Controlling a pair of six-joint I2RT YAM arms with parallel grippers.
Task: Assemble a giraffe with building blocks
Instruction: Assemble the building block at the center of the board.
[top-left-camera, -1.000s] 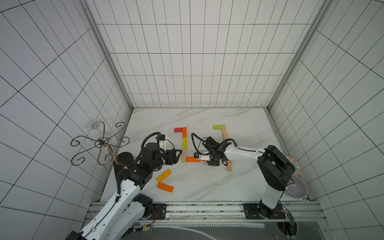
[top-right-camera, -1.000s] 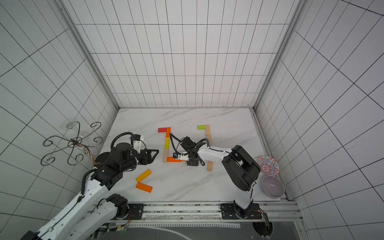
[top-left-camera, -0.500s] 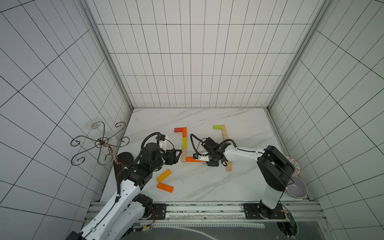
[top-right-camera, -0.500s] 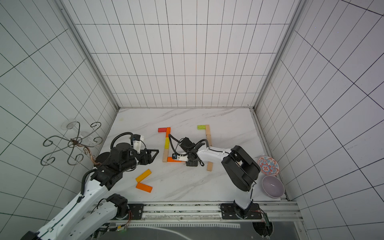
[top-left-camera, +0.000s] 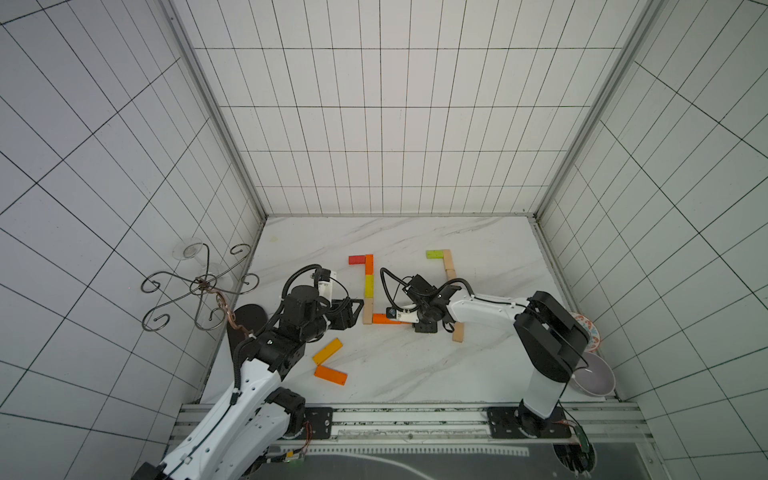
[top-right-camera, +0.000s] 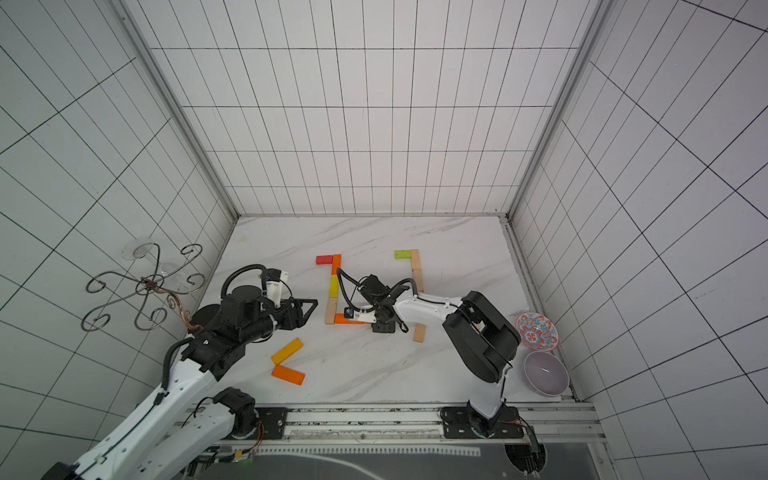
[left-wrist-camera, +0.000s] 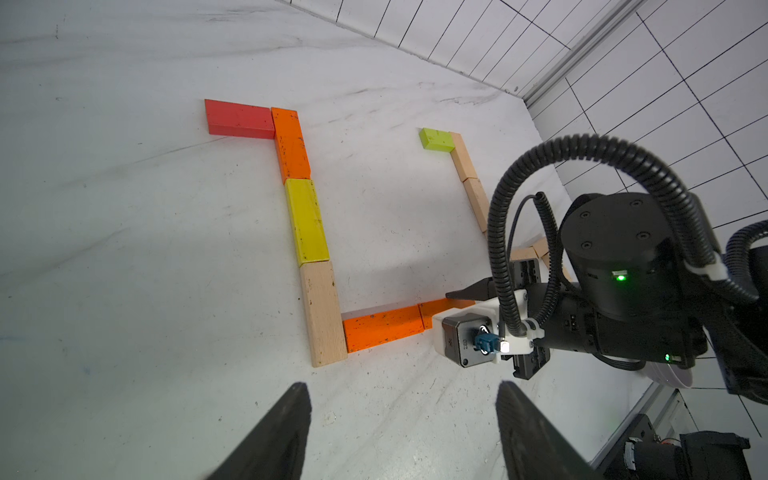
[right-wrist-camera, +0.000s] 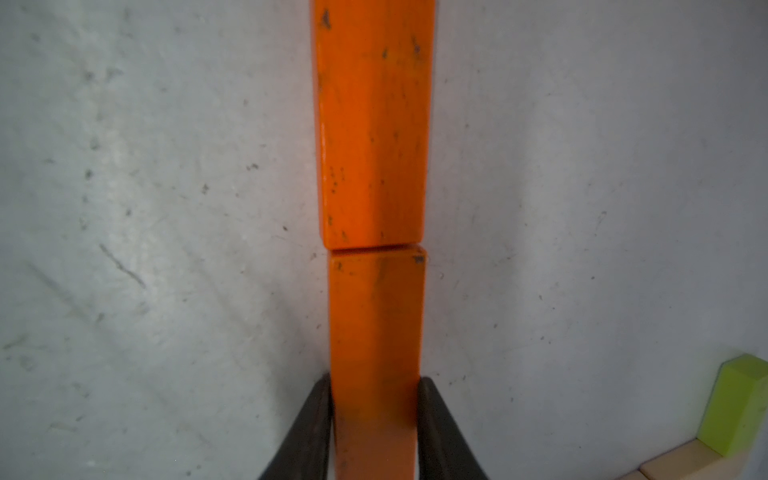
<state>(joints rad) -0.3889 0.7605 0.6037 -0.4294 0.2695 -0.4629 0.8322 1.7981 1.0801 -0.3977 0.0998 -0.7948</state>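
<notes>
the right gripper (right-wrist-camera: 374, 384) was closed on an orange block (right-wrist-camera: 376, 316), with a finger (right-wrist-camera: 311, 428) touching each long side. that block lay flat on the table (right-wrist-camera: 166, 208), end to end with a second orange block (right-wrist-camera: 372, 124), only a thin seam between them. in the left wrist view the second orange block butted a wood block (left-wrist-camera: 324, 311). the wood block ran in line with a yellow block (left-wrist-camera: 307, 222) and a third orange block (left-wrist-camera: 291, 143), and a red block (left-wrist-camera: 239, 118) sat crosswise at the far end. the left gripper (left-wrist-camera: 403, 419) hung near the wood block, jaws wide apart and empty. a loose amber block (top-left-camera: 328, 351) and a loose orange block (top-left-camera: 331, 375) lay close together by the left arm.
</notes>
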